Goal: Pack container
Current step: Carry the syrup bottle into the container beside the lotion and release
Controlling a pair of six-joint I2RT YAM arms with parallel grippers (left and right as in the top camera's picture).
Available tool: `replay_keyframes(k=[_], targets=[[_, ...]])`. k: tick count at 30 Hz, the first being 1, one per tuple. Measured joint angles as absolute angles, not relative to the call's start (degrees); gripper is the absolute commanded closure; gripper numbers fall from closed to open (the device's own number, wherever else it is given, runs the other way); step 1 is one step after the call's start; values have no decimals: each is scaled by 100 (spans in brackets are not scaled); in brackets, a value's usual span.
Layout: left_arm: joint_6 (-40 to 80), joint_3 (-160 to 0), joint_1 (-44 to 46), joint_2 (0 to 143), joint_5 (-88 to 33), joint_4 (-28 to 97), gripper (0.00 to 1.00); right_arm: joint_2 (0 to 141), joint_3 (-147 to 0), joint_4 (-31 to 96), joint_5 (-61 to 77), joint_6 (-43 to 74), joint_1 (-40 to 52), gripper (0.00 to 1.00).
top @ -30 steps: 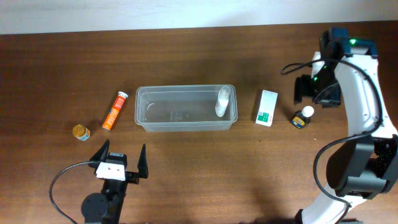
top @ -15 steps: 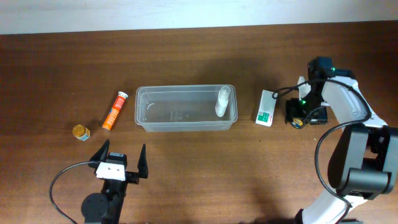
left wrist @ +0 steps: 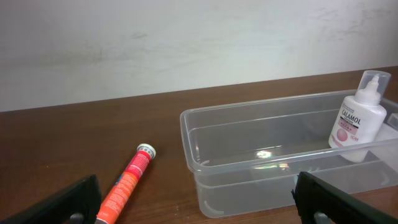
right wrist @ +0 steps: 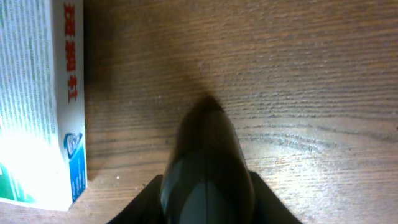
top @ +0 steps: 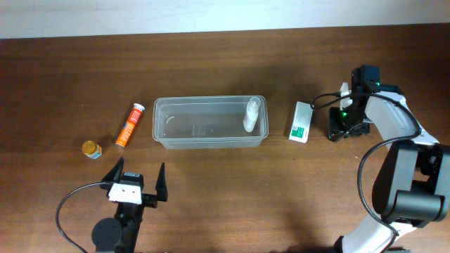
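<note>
The clear plastic container [top: 209, 100] sits mid-table with a white calamine bottle [top: 252, 114] upright in its right end; the left wrist view shows the same container [left wrist: 249, 134] and bottle [left wrist: 359, 119]. My right gripper [top: 342, 127] is down at the table right of a white-and-green carton [top: 302, 121]. In the right wrist view its jaws are around a small dark bottle [right wrist: 208, 163], and the right gripper [right wrist: 209, 202] is still closing on it. From overhead that bottle is hidden under the gripper. My left gripper [top: 135, 184] stands open near the front edge, nothing between its fingers.
An orange tube [top: 129, 125] lies left of the container, also visible as the orange tube [left wrist: 127, 183] in the left wrist view. A small yellow-lidded jar [top: 91, 149] stands further left. The carton [right wrist: 37, 106] lies close beside the small dark bottle.
My right arm came down from the back right onto the small dark bottle, and its jaws are closing on it. The left arm has not moved.
</note>
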State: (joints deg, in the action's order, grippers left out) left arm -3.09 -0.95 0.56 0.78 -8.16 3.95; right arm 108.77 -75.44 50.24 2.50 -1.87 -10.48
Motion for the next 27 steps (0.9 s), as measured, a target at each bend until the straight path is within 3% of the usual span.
replay_keyframes(k=[13,21,27], targets=[[-309,-95,56,78,-816,395,0,10881,-7745,5544,303,-150,-1050,76],[-309,-95,56,78,-816,395,1,10748,-9242,7011,414,-148,-926,76],[-309,-95,56,73,-816,392,1,10114,-9977,7295,1090,-148,-263,76]])
